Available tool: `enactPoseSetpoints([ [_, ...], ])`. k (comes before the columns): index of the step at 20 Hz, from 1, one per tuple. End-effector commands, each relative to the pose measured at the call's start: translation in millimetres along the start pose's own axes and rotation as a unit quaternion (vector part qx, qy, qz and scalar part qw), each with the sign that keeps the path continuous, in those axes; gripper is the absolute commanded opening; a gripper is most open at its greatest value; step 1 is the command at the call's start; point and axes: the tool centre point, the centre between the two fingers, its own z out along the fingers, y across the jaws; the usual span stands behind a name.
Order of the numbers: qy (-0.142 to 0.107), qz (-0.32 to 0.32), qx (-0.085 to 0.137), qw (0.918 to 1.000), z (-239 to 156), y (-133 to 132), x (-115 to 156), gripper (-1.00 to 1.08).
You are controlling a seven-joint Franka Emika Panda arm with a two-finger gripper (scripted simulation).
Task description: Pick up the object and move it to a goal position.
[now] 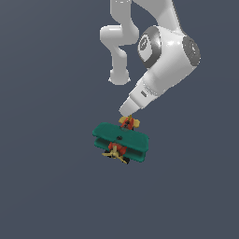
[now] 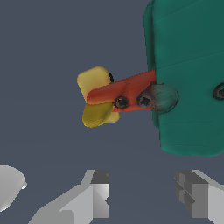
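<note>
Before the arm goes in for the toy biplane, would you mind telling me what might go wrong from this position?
1. The gripper is open with nothing between its fingers; the biplane's red tail lies off their gap, so closing now would probably miss.
2. The tail is narrow, with yellow fins at its end, so a pinch there may twist or slip.
3. Descending off-centre could knock the teal wings.

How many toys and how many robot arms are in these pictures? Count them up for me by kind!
Toy biplane: 1
Robot arm: 1
Claw on that arm: 1, open, with nothing between its fingers
Total: 2 things
</note>
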Motion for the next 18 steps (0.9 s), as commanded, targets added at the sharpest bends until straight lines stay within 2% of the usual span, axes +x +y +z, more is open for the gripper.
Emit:
enactPoseSetpoints([
  [1,-0.016,-0.030,-0.007,0.9994,2,0,4,0.28],
  [9,-0.065,-0.120,-0.026,0.9903,8,2,17,0.28],
  [18,-0.120,-0.216,-0.042,0.9682,13,5,31,0.28],
])
